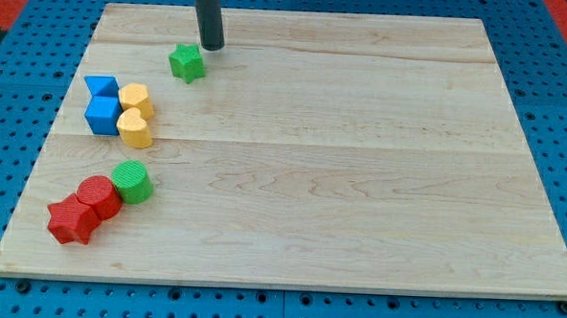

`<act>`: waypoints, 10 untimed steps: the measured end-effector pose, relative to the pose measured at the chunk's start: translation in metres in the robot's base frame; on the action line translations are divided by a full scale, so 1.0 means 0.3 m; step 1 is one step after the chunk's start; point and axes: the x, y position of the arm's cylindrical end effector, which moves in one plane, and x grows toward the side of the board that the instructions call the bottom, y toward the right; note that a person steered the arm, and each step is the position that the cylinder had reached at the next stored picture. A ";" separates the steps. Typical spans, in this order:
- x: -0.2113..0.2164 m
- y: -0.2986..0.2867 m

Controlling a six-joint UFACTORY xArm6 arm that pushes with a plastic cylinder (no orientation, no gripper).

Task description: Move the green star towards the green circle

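The green star (186, 64) lies near the view's top left on the wooden board (359, 181). My tip (212, 47) stands just above and to the right of the star, very close to it; whether it touches I cannot tell. The green circle (131, 182) sits far below the star at the view's lower left, touching a red block.
Two blue blocks (102, 105) and two yellow blocks (135, 114) cluster between the star and the green circle. A red cylinder (99, 197) and a red star-like block (72, 220) lie beside the green circle. The board's left edge is near.
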 end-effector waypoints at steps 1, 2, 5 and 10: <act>0.045 -0.109; 0.190 0.279; 0.240 0.341; 0.413 0.315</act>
